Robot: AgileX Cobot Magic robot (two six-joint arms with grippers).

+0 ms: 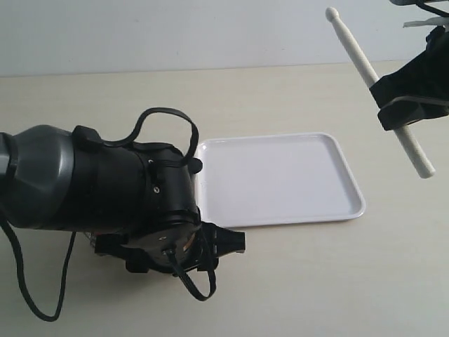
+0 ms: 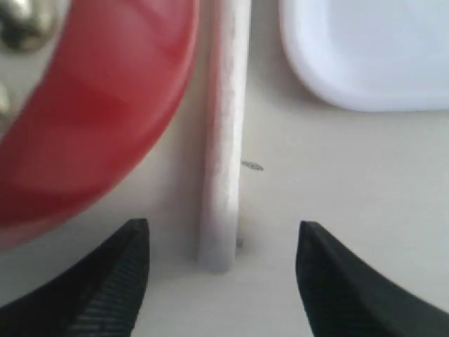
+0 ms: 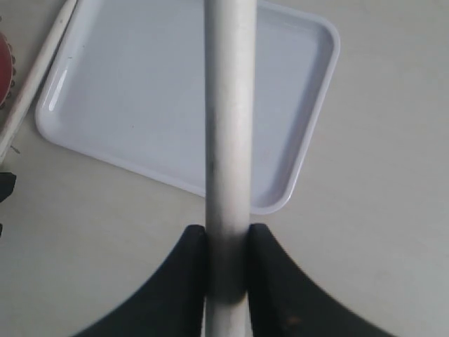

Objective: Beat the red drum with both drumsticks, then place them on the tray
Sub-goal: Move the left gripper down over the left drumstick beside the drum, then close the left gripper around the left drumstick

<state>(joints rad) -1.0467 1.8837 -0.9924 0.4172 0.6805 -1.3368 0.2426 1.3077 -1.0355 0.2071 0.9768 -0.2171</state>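
One drumstick (image 1: 358, 60) is held by the right hand (image 1: 409, 105); the second drumstick (image 2: 226, 126), beside the red drum (image 2: 91, 126), is straddled by the wide left hand (image 2: 223, 228), closure judged due next

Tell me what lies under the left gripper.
A drumstick lies on the table between the open jaws of the left gripper, beside the red drum, with a corner of the tray nearby. In the exterior view the left arm largely hides drum and stick.

Black arm (image 1: 130, 189), grey housing (image 1: 42, 175), looping black cables (image 1: 168, 110), ribbed black fingers (image 2: 105, 295)
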